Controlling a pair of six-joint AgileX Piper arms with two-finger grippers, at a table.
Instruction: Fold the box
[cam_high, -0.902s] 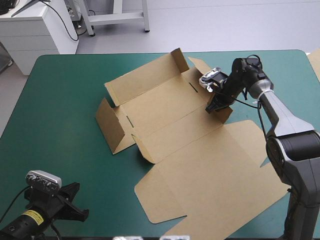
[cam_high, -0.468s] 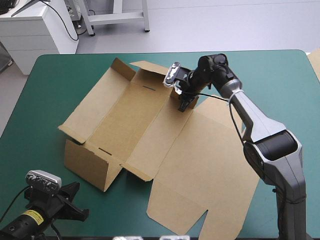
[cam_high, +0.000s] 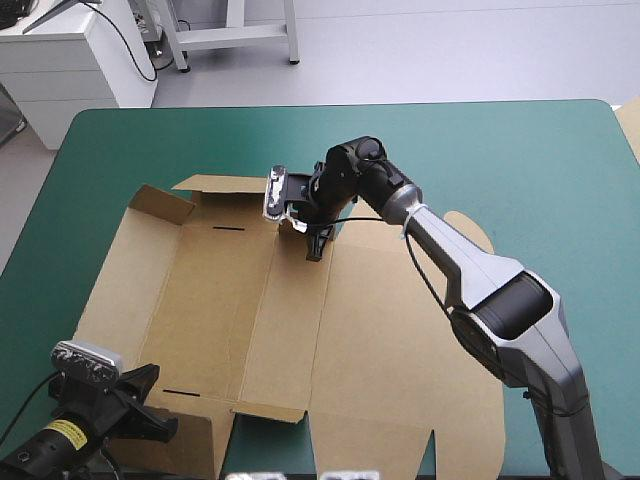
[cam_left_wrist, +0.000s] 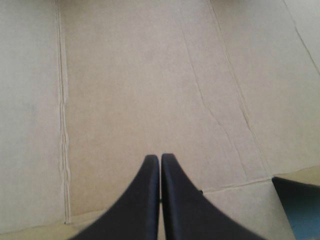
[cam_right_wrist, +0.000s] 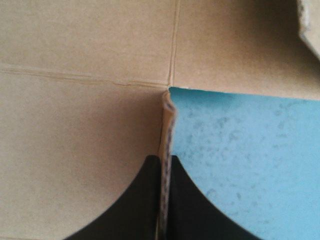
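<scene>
So the brown box is lying opened out and nearly flat on the table, covering the middle and the near-left part. Its near edge runs right up to the table's near edge, and only a narrow strip of teal-green cover shows down its left side. Plenty of bare cover shows along the far side and off to the right.

The right claw reaches in across the board and is clenched on a thin edge of it. That edge stands up between the black fingers, with board on one side and cover on the other. In the high view it sits on the box's far side, beside a crease.

A small flap at the far-left corner is tipped up a bit. Two dark slots show at the ends of the second panel from the left.

The left claw is pinched shut on nothing. It hovers over the box's near-left corner, with creased board ahead of it.
</scene>
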